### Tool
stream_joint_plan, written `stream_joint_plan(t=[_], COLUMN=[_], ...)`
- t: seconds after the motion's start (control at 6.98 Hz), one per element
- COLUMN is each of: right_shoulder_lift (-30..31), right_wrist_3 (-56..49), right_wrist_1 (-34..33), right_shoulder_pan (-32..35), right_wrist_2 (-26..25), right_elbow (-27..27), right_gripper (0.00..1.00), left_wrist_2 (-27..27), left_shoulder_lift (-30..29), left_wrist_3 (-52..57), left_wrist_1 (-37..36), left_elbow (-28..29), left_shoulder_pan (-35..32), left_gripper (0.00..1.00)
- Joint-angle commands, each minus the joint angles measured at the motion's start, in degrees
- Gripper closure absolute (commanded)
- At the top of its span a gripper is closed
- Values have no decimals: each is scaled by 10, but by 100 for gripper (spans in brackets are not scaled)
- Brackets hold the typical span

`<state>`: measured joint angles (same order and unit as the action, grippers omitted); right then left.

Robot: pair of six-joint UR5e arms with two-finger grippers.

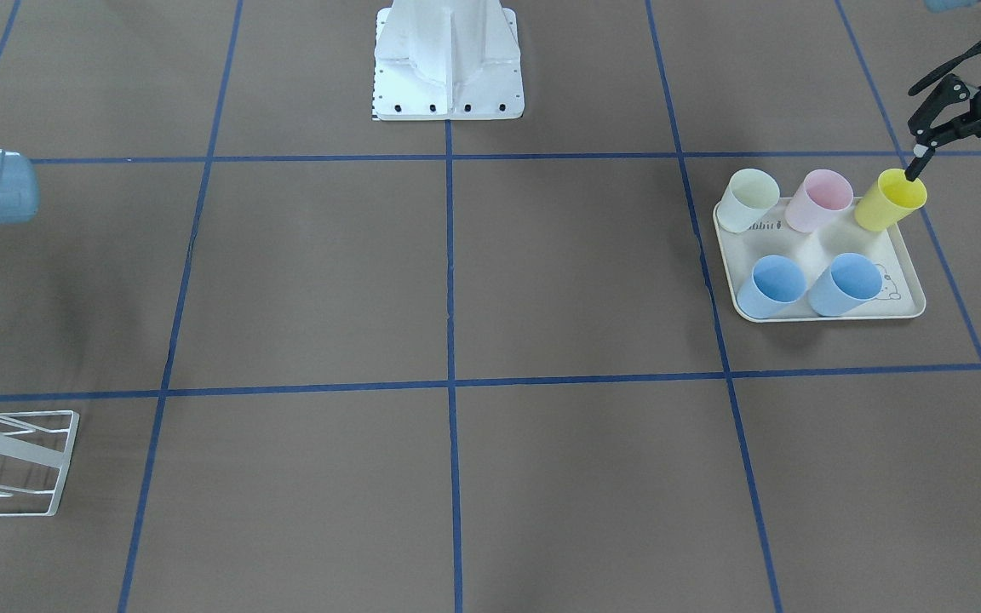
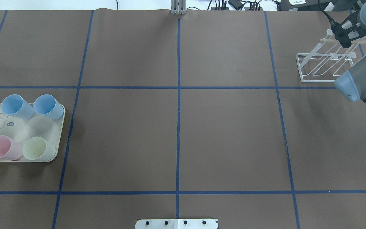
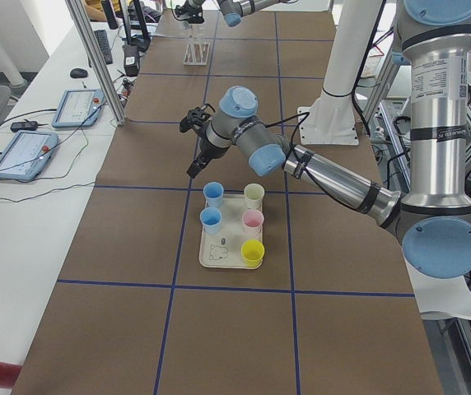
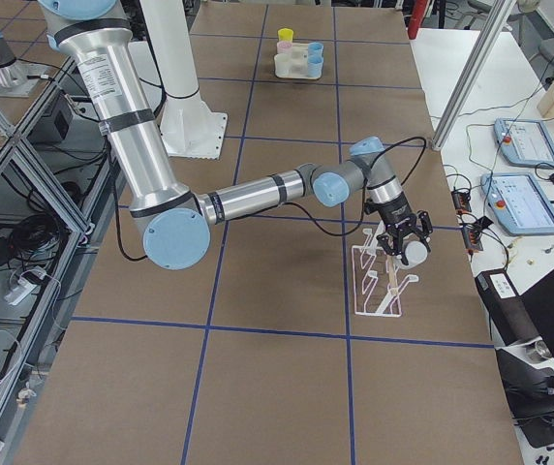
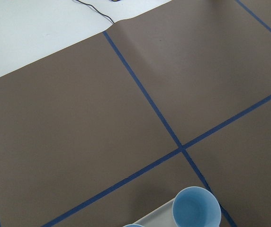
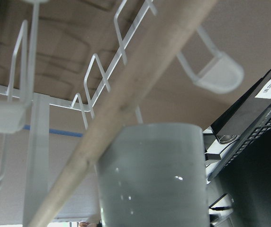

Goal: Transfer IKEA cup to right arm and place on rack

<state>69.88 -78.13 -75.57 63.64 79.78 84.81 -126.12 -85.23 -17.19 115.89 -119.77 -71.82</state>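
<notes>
Grey-white plastic fills the lower middle of my right wrist view. That is the cup [image 6: 152, 175], and the right gripper [image 4: 403, 237] has its fingers closed around it. I see the cup just behind the wooden rod [image 6: 119, 109] that runs along the top of the rack [image 2: 324, 65]. I cannot tell if the cup touches the wires. The rack stands at one end of the brown table [image 1: 542, 281]. At the other end, the left gripper [image 1: 960, 189] hangs in the air beside the tray [image 1: 903, 281], fingers spread wide. On the tray stand a yellow cup [image 1: 889, 200], a pink cup [image 1: 823, 200] and a pale green cup [image 1: 750, 200] in one row, and two blue cups [image 1: 771, 285] in the other.
</notes>
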Motion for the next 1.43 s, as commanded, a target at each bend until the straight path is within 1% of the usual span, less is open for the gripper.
stream_joint_plan(t=[0.0, 0.14, 0.29, 0.57, 0.86, 1.0, 1.15, 1.29], right_shoulder_lift=[0, -1, -2, -4, -8, -16, -25, -25], right_wrist_3=[0, 0, 0, 1, 1, 21, 71, 145], right_wrist_1=[1, 0, 0, 1, 0, 0, -1, -2], right_shoulder_pan=[-8, -12, -13, -14, -14, -14, -18, -28], right_wrist_2=[-6, -9, -14, -14, -14, -14, -6, 34], right_elbow=[-3, -3, -4, -4, -4, 2, 18, 43], right_gripper=[66, 33, 15, 2, 2, 2, 2, 2], left_wrist_2=[-1, 0, 0, 0, 0, 0, 0, 3], left_shoulder_lift=[1, 1, 1, 1, 1, 1, 1, 1], left_wrist_3=[0, 0, 0, 0, 0, 0, 0, 1], left_wrist_1=[0, 0, 0, 0, 0, 0, 0, 1], left_elbow=[2, 2, 2, 2, 2, 2, 9, 16], left_shoulder_pan=[0, 1, 1, 1, 1, 1, 1, 1], left_gripper=[0, 0, 0, 0, 0, 0, 0, 0])
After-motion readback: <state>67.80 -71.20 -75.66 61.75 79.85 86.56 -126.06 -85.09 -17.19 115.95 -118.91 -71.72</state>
